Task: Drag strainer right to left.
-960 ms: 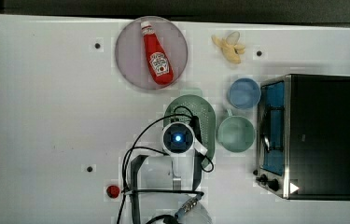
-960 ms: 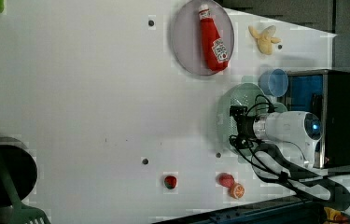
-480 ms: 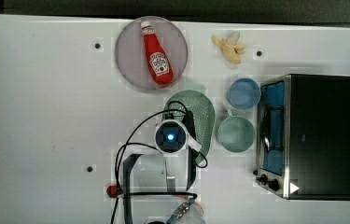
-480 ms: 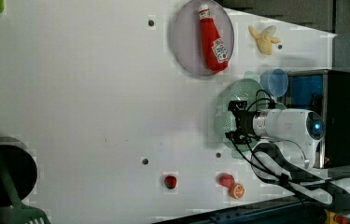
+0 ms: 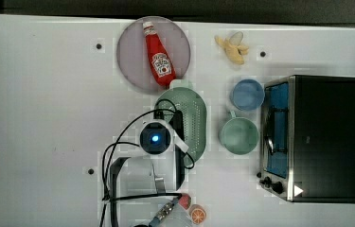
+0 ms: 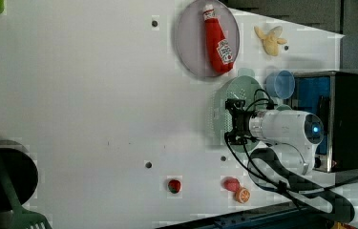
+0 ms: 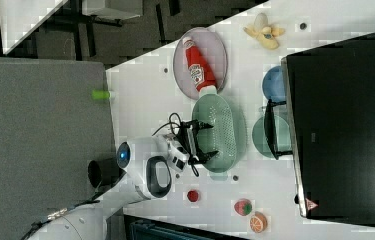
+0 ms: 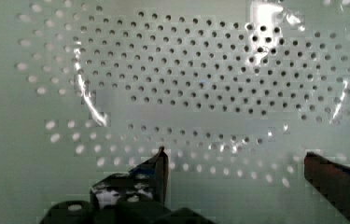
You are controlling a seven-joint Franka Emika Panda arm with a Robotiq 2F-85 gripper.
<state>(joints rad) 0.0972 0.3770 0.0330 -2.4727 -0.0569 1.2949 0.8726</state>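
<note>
Strainer (image 5: 191, 118): sitting on the desk (image 5: 47, 104) just below the plate (image 5: 130, 52), shifted leftward from the mug (image 5: 239, 136).
Fingers (image 8: 158, 170): spreading wide inside the bowl, holding nothing.
Meaning: dragging is still under way.

The arm (image 6: 291, 131) was glossy white with rounded housings and dark grey joint collars. A round blue light glowed on the end cap (image 5: 155, 139) behind the fingers. Thin black cables looped loosely from the black hand beside the fingers back along the white links. The gripper (image 7: 201, 141) was black, its two fingers (image 8: 156, 170) slim, dark and tapering, with a touch of blue on one. Farther back from the fingers, the white link carried a dark grey oval inset (image 7: 158, 183).
</note>
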